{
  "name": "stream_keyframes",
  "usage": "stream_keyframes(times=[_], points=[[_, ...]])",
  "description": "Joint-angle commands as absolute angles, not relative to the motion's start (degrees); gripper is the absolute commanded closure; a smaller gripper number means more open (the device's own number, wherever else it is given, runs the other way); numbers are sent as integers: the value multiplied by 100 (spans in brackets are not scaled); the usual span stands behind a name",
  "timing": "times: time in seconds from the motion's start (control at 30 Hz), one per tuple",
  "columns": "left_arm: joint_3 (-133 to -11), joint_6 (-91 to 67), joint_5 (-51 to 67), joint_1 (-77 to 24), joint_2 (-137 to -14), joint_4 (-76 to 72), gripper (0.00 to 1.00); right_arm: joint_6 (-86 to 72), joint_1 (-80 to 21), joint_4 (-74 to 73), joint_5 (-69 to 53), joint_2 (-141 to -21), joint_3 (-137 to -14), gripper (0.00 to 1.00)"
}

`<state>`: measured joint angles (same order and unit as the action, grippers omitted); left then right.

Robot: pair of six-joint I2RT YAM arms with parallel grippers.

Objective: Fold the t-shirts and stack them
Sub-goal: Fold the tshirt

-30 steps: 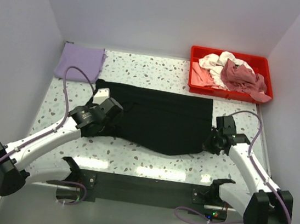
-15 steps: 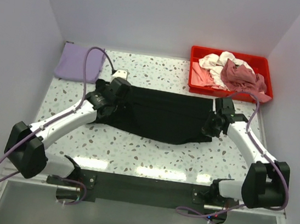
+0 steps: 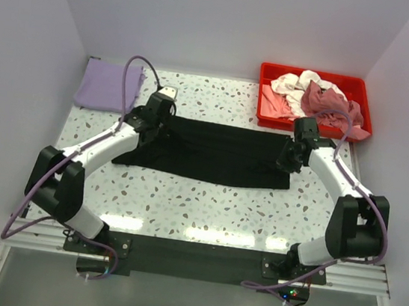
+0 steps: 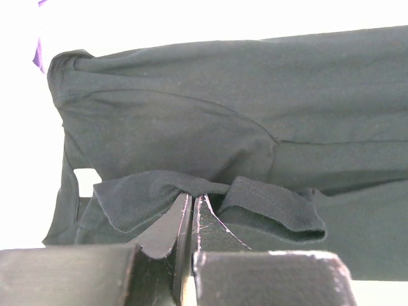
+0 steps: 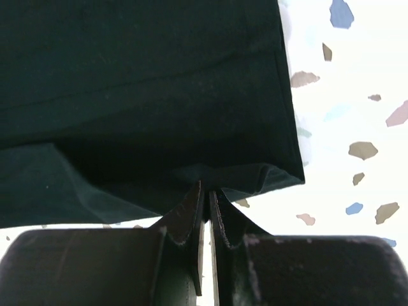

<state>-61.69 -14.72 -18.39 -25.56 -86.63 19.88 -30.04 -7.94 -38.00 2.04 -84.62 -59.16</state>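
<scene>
Black t-shirt [image 3: 212, 152] lay spread across the middle of the counter [image 3: 205, 206] as a long band, doubled over on itself. Its far edge ran between the two arms, and a corner of the lower layer stuck out at the near left. The left fingers [image 4: 182, 223] were pinched tight on a bunched roll of hem or sleeve at the shirt's left end. The right fingers [image 5: 191, 210] were closed the same way on a thin fold of cloth at its right corner. The lavender t-shirt [image 3: 108, 86] sat folded at the far left corner. The pink, white and dusty-rose shirts [image 3: 313, 99] lay heaped in the red tray [image 3: 276, 70]. Both grips looked shallow, so a pull could probably slide the fabric out of one pinch. If one side let go first or travelled further, the fold would likely land skewed. The bunching under the left fingers could also set a crease or leave the sleeve trapped inside the fold.
</scene>
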Motion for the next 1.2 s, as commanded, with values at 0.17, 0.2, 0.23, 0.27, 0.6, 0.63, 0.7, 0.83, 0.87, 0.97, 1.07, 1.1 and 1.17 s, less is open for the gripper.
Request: stream_keyframes(times=[0.17, 0.2, 0.23, 0.27, 0.6, 0.63, 0.7, 0.83, 0.87, 0.97, 1.07, 1.1, 1.17], points=[[-6732, -1257, -1880, -2233, -9149, 1688, 100, -2847, -773, -3718, 396, -8956, -6416, 93], [-6741, -1274, -1898, -2172, -9158, 1670, 100, -2856, -756, -3683, 404, -8973, -6416, 93], [-6759, -1301, -1898, -2136, -9176, 1679, 100, -2874, -765, -3674, 422, -8991, -6460, 93], [-6767, -1327, -1898, -2101, -9184, 1687, 100, -2865, -765, -3665, 439, -9017, -6495, 93], [-6996, -1134, -1784, -1855, -9465, 1670, 100, -2830, -765, -3770, 457, -9527, -6864, 90], [-7031, -1125, -1793, -1837, -9535, 1670, 100, -2830, -756, -3788, 457, -9580, -6934, 90], [-7075, -1099, -1758, -1767, -9667, 1679, 100, -2839, -756, -3797, 483, -9711, -6996, 90], [-7373, -1046, -1688, -1714, -10019, 1705, 88, -2900, -747, -3709, 720, -9931, -7206, 80], [-7418, -1037, -1705, -1688, -10098, 1705, 78, -2900, -738, -3718, 808, -9993, -7277, 77], [-7716, -1072, -1862, -1574, -10493, 1661, 62, -2716, -712, -4032, 1150, -10291, -7742, 46], [-8287, -1160, -1890, -1415, -10950, 2046, 22, -2523, -712, -4333, 1371, -10380, -8156, 1], [-8488, -1256, -1864, -1398, -11056, 2117, 14, -2479, -721, -4324, 1319, -10275, -8174, 1], [-8526, -1362, -1785, -1389, -11022, 2188, 1, -2391, -721, -4289, 1134, -10117, -8130, 1]])
